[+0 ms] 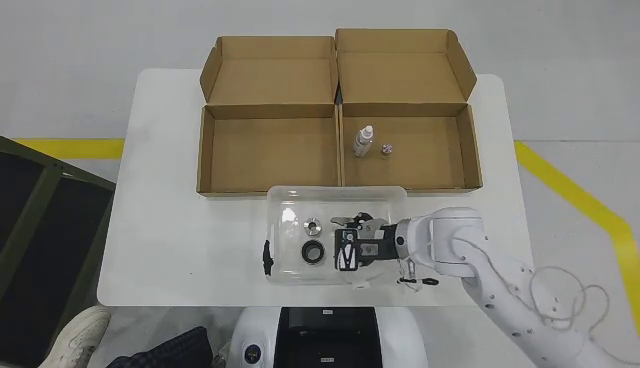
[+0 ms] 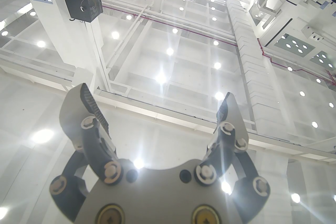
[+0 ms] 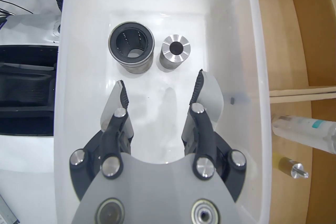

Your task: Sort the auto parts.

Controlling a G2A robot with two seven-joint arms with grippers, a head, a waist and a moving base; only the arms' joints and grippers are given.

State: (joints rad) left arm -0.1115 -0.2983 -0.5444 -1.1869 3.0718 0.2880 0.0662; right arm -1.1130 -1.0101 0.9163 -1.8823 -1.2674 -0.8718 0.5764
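— What does the right gripper look like?
— Pale metal fingers with black ribbed pads, black links behind them, round silver screws on a grey plate.
— And the left gripper?
— Same build (screws look brassy). The right arm is smooth white.

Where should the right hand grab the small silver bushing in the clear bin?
Take the silver bushing across its round outer wall, from straight above: it stands upright, bore up. The black-rimmed bearing stands close beside it, so the open right hand should probably set its fingers on the two sides away from that gap.
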